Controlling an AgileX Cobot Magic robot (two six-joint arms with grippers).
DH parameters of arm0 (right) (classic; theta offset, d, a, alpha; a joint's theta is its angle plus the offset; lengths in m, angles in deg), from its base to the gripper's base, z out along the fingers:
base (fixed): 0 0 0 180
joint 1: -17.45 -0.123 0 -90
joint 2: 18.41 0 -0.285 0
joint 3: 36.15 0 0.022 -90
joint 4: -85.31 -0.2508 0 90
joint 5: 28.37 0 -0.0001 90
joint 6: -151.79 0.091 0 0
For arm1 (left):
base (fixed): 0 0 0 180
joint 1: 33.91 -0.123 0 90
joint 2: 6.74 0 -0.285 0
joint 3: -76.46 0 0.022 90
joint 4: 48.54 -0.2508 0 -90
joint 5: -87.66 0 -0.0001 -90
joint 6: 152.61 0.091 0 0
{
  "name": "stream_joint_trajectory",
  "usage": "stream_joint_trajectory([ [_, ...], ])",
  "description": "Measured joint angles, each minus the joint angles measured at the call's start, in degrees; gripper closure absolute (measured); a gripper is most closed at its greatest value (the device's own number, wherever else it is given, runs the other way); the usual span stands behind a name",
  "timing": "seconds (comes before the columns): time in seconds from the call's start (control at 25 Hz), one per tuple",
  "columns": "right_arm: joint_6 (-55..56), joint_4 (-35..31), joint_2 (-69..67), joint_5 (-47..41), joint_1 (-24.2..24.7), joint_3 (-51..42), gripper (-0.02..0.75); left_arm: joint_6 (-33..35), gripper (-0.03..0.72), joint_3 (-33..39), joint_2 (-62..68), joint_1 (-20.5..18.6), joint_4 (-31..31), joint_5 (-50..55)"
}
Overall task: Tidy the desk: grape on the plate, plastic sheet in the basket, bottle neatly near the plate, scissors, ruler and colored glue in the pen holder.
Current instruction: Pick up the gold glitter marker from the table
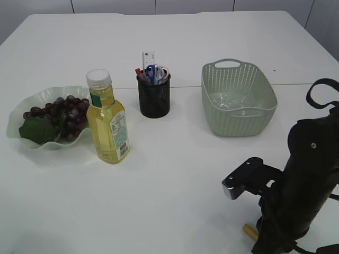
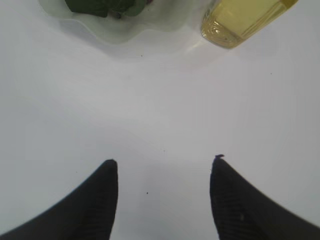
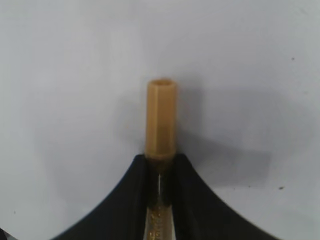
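Table point(image 1: 175, 185): white, matte, with a seam line running across its middle.
Wall point(image 1: 159, 5): behind the table, pale panels with vertical joints.
Light: even, soft shadows.

one bottle point(image 1: 107, 119); one basket point(image 1: 238, 98); one plate point(image 1: 26, 142)

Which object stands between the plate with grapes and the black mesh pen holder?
In the exterior view, the clear plastic bottle of yellow liquid stands between the pale green wavy plate of grapes and the black mesh pen holder.
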Motion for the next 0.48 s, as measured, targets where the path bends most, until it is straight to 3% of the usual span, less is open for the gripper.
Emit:
stream_joint_trajectory([
  [0.48, -0.5, -2.7, 1.1, -2.9, 0.0, 2.9, 0.650, 0.0, 0.256, 0.0, 0.0, 0.0, 0.0, 0.0],
])
